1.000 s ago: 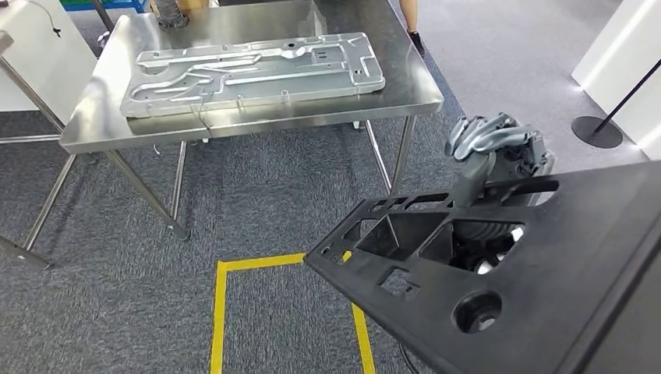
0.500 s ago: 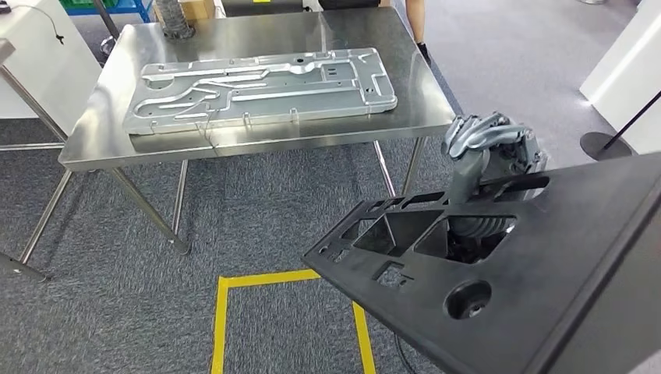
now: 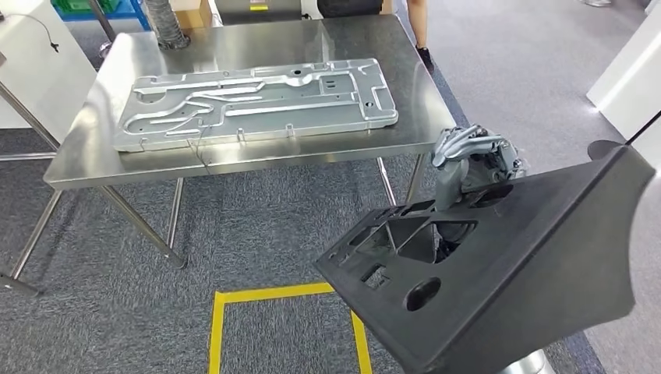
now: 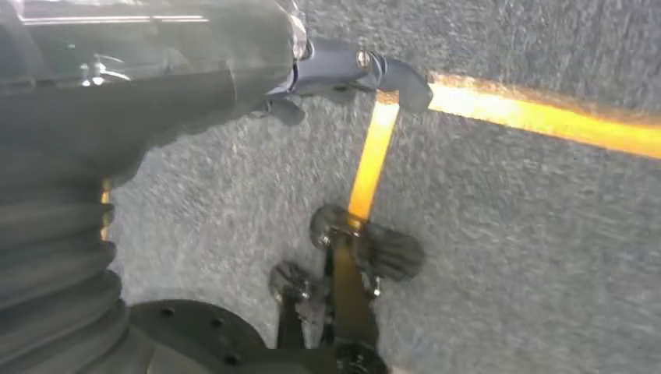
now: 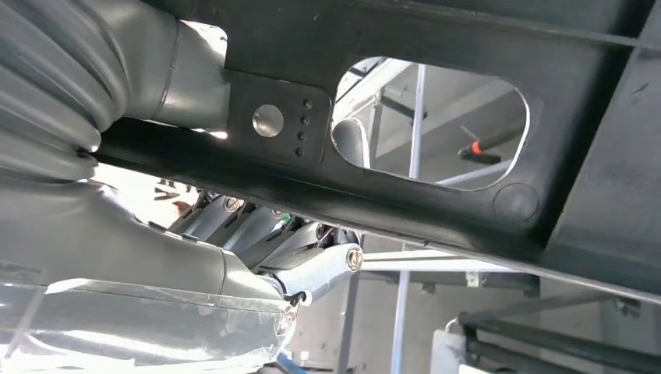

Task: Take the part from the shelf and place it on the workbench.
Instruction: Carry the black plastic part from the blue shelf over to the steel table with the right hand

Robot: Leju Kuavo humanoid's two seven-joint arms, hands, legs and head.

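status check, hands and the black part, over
Right hand grips black part, carried tilted, short of workbench. Left hand hangs over floor, holds nothing. Metal plate occupies most of bench.

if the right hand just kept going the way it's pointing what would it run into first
Probably the near right corner of the steel workbench. The right hand, holding the black part, points up and forward toward it over open carpet; depth is unclear, so it might pass beside the table leg.
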